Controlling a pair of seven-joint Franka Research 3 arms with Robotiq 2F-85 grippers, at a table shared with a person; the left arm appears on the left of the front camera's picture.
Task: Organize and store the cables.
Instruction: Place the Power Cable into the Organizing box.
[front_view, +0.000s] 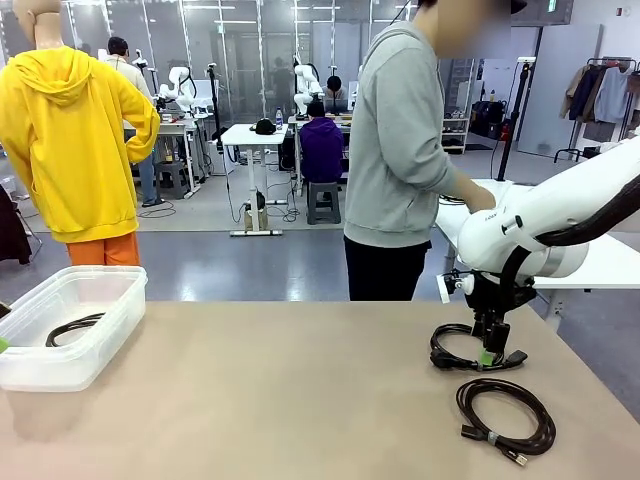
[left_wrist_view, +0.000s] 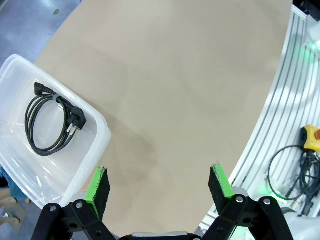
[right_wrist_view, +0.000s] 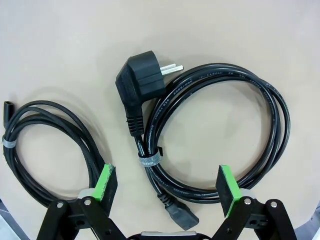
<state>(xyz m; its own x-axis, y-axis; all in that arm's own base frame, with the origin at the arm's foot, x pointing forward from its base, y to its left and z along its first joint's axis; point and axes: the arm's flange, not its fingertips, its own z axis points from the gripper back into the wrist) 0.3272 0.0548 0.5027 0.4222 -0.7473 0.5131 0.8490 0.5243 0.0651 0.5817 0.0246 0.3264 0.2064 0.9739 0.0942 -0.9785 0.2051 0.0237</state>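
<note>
Two cables lie coiled on the table's right side. The farther cable (front_view: 455, 352) has a large angled plug, and my right gripper (front_view: 488, 352) hangs open just above it. In the right wrist view my right gripper (right_wrist_view: 167, 184) straddles the bound lower part of this cable (right_wrist_view: 142, 82), its green pads apart and nothing between them. The nearer cable (front_view: 505, 415) lies to the side (right_wrist_view: 65, 120). A third cable (front_view: 75, 328) rests coiled inside the clear plastic bin (front_view: 100, 275). My left gripper (left_wrist_view: 159, 185) is open and empty above the table beside that bin (left_wrist_view: 102, 127), with the cable (left_wrist_view: 50, 122) inside.
A person in a grey sweater (front_view: 400, 150) stands at the far edge, turned toward a white side table (front_view: 600, 265). The tan tabletop (front_view: 280, 390) between bin and coils is bare. A rail with a yellow-red stop button (left_wrist_view: 311, 137) runs past the table edge.
</note>
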